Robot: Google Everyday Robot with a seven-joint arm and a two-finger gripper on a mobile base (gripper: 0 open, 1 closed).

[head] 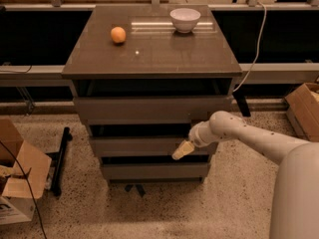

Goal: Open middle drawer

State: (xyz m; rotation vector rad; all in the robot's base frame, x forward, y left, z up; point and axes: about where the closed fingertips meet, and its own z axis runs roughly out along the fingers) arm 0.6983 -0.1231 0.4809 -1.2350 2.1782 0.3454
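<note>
Hovering at the middle drawer, the gripper overhangs speckled floor.

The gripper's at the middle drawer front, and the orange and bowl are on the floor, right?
No: the camera view shows the orange and bowl on the cabinet top, not the floor. The gripper is at the middle drawer front, toward its right.

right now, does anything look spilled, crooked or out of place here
Nothing stands out. The bowl is upright, the orange intact, the middle drawer front level, and the gripper is at its right end.
</note>
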